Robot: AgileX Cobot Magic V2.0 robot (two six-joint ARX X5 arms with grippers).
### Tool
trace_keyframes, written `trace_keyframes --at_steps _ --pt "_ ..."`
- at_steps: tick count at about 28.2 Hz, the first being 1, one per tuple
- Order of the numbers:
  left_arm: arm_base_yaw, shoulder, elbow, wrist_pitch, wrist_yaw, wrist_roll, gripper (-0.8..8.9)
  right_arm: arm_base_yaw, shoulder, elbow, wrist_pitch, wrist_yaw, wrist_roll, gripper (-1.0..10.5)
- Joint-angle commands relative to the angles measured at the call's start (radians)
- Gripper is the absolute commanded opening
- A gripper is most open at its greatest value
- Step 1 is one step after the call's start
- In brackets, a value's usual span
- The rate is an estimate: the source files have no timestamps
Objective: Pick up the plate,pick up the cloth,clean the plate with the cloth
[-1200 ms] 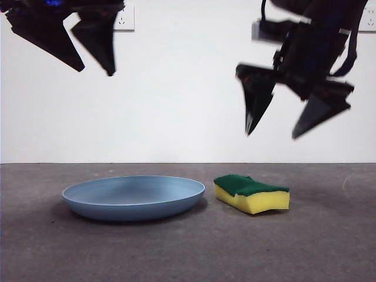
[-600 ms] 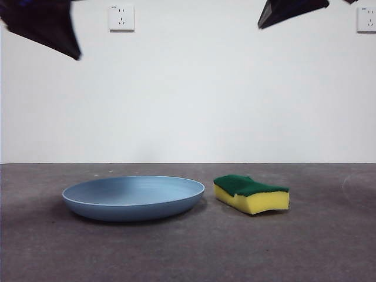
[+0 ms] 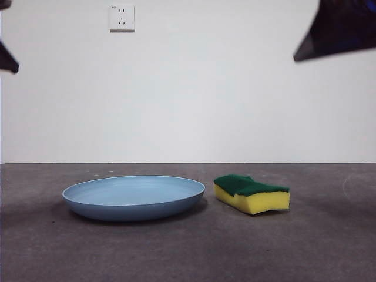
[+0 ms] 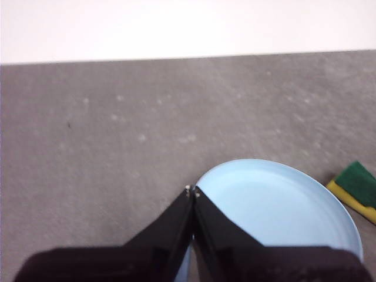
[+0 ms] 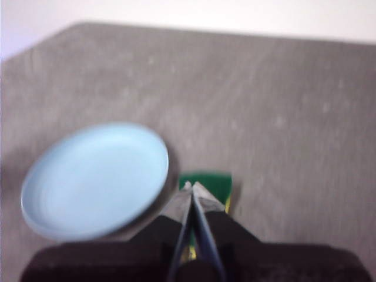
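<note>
The light-blue plate lies flat on the grey table, left of centre. The cloth, a yellow sponge with a dark-green top, lies just to its right, a small gap apart. My left gripper is shut and empty, high above the plate's rim; the sponge shows at the edge of that view. My right gripper is shut and empty, high above the sponge, with the plate beside it. In the front view only dark arm tips show at the top left and top right.
The grey table runs back to a white wall with a power socket. Nothing else stands on the table.
The right arm has risen and both arms have drawn apart toward the top corners of the front view. The plate and the sponge have not moved.
</note>
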Motion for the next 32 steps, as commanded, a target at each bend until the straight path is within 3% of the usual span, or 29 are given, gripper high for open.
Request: trace_keyframes --at_steps 1,18,19,21,32 --pt "0.002 -0.009 0.000 0.024 -0.004 -0.010 0.00 0.001 -0.004 -0.008 -0.026 0.005 0.034 0.0" --pt "0.000 -0.012 0.000 -0.008 -0.006 -0.003 -0.01 0.000 -0.005 -0.008 -0.046 0.022 0.034 0.0" --pt "0.001 -0.032 0.000 -0.025 -0.008 0.001 -0.01 0.000 -0.005 -0.008 -0.046 0.022 0.034 0.0" --pt "0.007 -0.093 0.000 -0.076 -0.042 0.087 0.00 0.000 -0.005 -0.008 -0.046 0.022 0.034 0.0" --pt "0.110 -0.391 -0.114 -0.167 -0.029 0.100 0.00 0.000 -0.005 -0.008 -0.046 0.022 0.034 0.0"
